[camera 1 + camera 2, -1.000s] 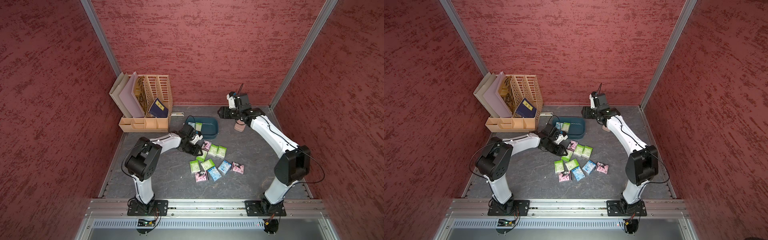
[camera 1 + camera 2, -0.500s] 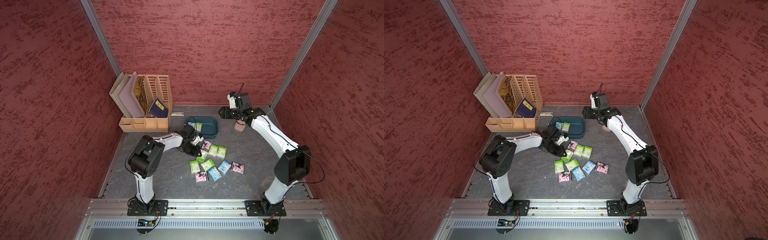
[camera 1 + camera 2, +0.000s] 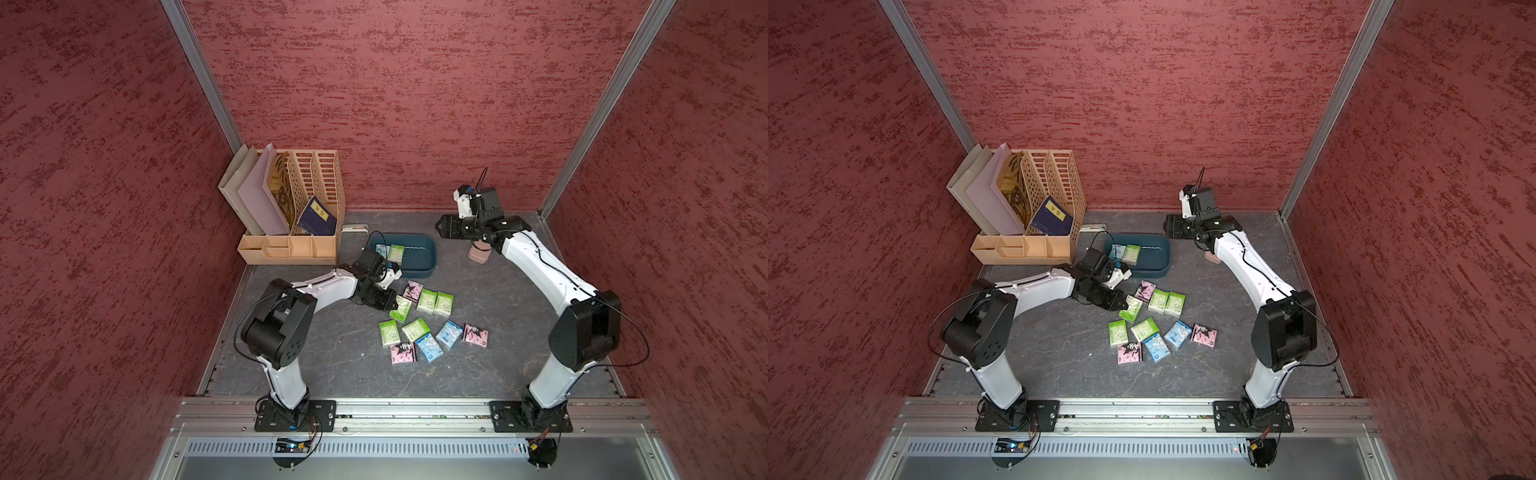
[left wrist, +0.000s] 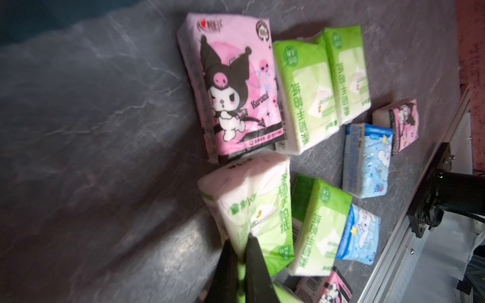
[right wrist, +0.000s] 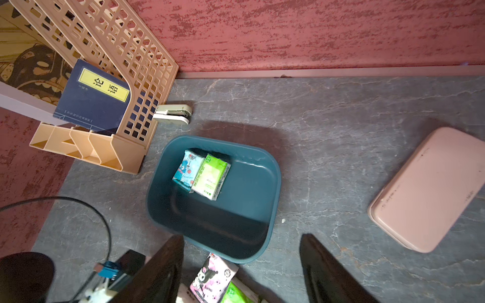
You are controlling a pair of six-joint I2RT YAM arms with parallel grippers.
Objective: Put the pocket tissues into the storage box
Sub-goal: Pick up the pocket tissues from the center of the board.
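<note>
Left gripper (image 4: 240,244) had just pinched shut on a green-and-white tissue packet (image 4: 252,210) at the pile's edge, near the storage box (image 3: 432,253) and outside it. Lift likely next. Right gripper (image 5: 241,236) gaped, empty.

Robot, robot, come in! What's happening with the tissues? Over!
Left gripper shut on green packet. Right gripper open, near box. Two packets in box. Path looks clear.

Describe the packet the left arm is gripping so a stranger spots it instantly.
Start at the dark teal storage box. In front lies a scatter of pocket tissues; take the green-and-white packet nearest the left arm, the only one pinched in its jaws.
</note>
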